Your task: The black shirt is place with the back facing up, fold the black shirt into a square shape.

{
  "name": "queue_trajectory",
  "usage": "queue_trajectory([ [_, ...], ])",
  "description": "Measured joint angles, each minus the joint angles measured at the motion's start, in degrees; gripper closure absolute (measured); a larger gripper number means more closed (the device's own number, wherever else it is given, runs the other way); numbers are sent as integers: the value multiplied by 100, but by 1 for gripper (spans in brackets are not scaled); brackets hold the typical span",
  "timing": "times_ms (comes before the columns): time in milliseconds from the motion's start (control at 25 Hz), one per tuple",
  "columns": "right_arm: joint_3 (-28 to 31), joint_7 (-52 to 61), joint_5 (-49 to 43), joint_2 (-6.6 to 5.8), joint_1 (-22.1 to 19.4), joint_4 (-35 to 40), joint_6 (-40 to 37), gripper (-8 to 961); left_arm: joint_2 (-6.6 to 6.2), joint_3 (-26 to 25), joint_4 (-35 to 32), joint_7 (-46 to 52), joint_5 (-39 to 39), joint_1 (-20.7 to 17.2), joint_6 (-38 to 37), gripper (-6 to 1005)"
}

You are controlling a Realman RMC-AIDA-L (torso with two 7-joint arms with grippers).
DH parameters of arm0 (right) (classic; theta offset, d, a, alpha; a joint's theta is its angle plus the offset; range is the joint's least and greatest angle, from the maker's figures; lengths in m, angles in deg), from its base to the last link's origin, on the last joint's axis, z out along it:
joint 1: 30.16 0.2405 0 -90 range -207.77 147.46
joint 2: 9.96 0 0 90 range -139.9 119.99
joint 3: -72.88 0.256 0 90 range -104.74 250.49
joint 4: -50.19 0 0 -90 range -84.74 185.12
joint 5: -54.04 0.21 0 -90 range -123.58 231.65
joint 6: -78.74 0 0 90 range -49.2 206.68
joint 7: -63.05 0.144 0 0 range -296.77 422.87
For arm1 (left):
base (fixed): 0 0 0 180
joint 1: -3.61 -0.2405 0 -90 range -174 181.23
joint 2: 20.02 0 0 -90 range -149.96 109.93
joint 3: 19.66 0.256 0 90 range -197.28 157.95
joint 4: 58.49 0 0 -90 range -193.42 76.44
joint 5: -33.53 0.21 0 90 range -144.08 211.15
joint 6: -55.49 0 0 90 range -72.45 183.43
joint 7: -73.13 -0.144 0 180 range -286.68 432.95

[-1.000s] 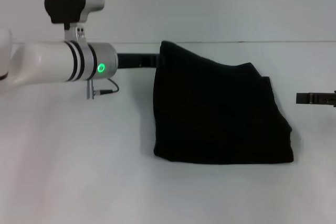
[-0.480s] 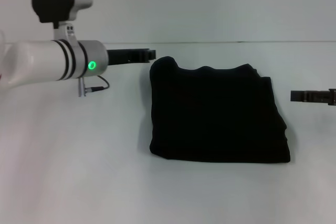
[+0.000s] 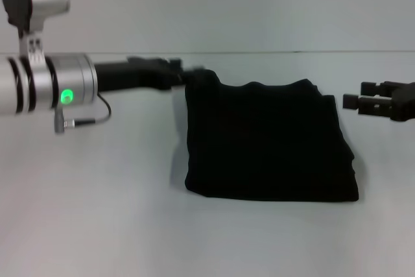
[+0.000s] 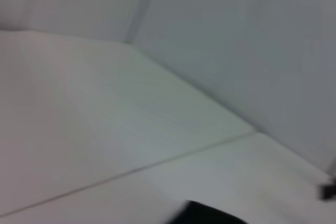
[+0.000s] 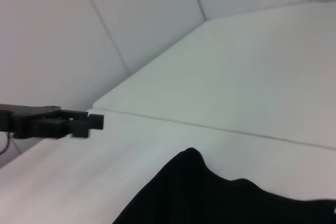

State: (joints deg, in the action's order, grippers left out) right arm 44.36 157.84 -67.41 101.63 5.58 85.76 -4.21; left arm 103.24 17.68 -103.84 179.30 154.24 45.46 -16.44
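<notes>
Black shirt point(image 3: 269, 142) lies folded at centre frame; left gripper point(image 3: 185, 76) at its upper-left corner, right gripper point(image 3: 353, 101) apart at right, both grips unclear.

even soft light, faint shadows, blurred wrist views

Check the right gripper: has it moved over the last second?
Yes. The right gripper has come inward from the table's right edge toward the folded black shirt, and slightly up; a gap remains before the shirt's right side.
</notes>
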Motion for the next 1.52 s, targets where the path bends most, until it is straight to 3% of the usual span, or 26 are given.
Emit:
queue_trajectory([
  [200,-371,-453,-45,164,46,247,-60,176,74,19,272,-1498,-176,-203,-987,368],
  [320,-773,-419,-179,311,49,659,-23,176,64,35,530,-2171,-81,-196,-1242,251],
  [480,-998,-338,-284,396,65,900,-39,176,63,257,566,-2430,184,-168,-1281,107],
  [1520,-1345,39,-354,497,76,907,273,176,-5,379,187,-1985,892,-102,-1438,97],
])
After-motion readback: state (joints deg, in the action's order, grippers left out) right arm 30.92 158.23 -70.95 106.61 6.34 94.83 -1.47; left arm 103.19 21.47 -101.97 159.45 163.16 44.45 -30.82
